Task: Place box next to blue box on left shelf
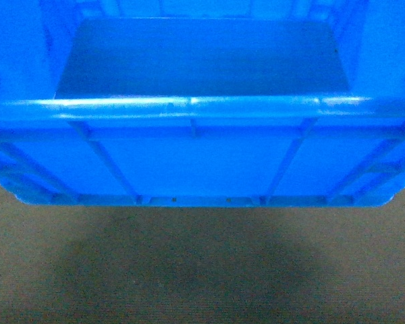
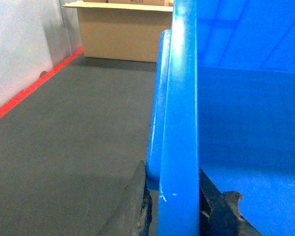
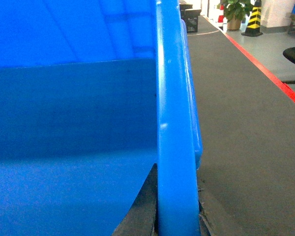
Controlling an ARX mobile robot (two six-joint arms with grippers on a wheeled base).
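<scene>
Head view looks down into the box (image 1: 202,155), which fills the upper frame above a brown carpeted floor (image 1: 202,270). Its smooth bottom is bare, and its long axis runs left to right, the near ribbed wall and rolled rim facing the camera. No gripper shows here.

Left wrist view shows the left gripper (image 2: 174,209) clenched on the box's left rim (image 2: 179,123), one dark finger outside the wall and one inside. Beyond lie grey floor, a red floor line (image 2: 29,91) and a cardboard carton (image 2: 123,34).

Right wrist view shows the right gripper (image 3: 174,211) likewise pinching the right rim (image 3: 174,123), with a potted plant (image 3: 234,12) and a striped post (image 3: 254,17) far behind.
</scene>
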